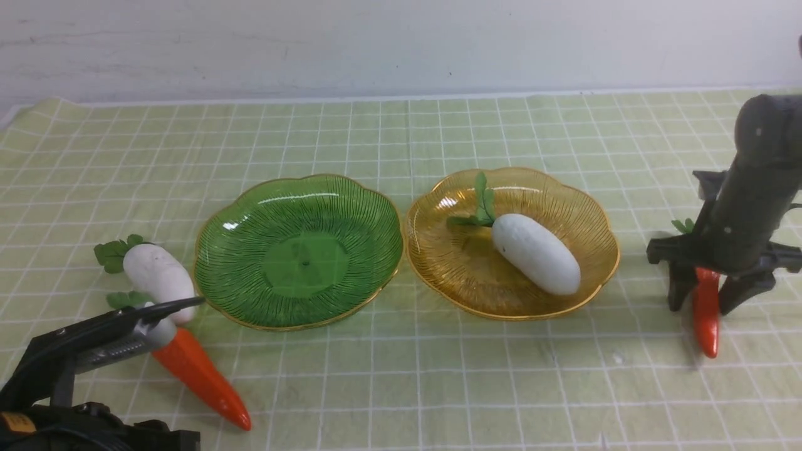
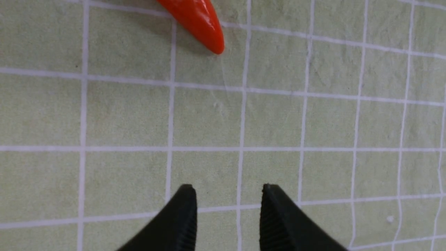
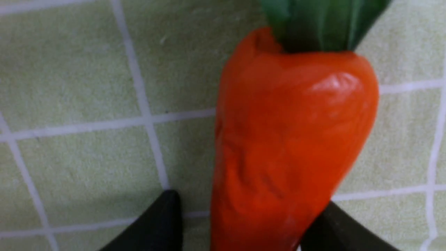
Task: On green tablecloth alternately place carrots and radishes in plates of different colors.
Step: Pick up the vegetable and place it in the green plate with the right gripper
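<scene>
On the green tablecloth (image 1: 401,388) the green plate (image 1: 299,250) is empty. The amber plate (image 1: 512,241) holds one white radish (image 1: 536,252). A second radish (image 1: 160,274) and a carrot (image 1: 200,374) lie left of the green plate. My left gripper (image 1: 175,307) hovers over bare cloth in front of them, open and empty (image 2: 228,195); only that carrot's tip (image 2: 200,22) shows in the left wrist view. My right gripper (image 1: 705,294) is open and straddles the other carrot (image 1: 707,313) lying on the cloth at the right. In the right wrist view this carrot (image 3: 289,132) touches one finger (image 3: 334,223), with a gap to the other.
A pale wall runs behind the table's far edge (image 1: 401,97). The cloth is slightly wrinkled. The right arm's dark body (image 1: 755,188) stands over the right side. The left arm's wrist (image 1: 62,426) fills the lower left corner.
</scene>
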You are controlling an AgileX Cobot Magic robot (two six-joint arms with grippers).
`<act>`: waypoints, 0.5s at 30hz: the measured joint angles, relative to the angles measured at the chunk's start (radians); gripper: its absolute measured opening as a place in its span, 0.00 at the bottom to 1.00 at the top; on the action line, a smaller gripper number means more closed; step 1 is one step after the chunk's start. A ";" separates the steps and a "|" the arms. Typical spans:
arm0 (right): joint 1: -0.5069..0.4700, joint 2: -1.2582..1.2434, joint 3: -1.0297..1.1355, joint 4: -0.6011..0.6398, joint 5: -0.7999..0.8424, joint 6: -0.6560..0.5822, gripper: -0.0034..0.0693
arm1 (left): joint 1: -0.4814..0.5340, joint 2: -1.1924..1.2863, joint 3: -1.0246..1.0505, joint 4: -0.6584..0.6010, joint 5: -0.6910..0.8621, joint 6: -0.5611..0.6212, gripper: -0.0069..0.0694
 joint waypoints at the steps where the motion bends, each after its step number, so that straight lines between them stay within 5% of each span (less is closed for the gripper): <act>1: -0.002 0.000 0.000 0.001 0.004 -0.010 0.52 | 0.000 0.000 0.000 0.000 0.000 0.000 0.40; 4: -0.014 -0.009 0.001 0.007 0.025 -0.026 0.36 | 0.000 0.000 0.000 0.000 0.000 0.000 0.40; 11: -0.021 -0.124 -0.030 0.021 0.077 -0.032 0.37 | 0.000 0.000 0.000 0.000 0.000 0.000 0.40; 15: 0.019 -0.203 -0.135 0.268 0.078 -0.144 0.37 | 0.000 0.000 0.000 0.000 0.000 0.000 0.40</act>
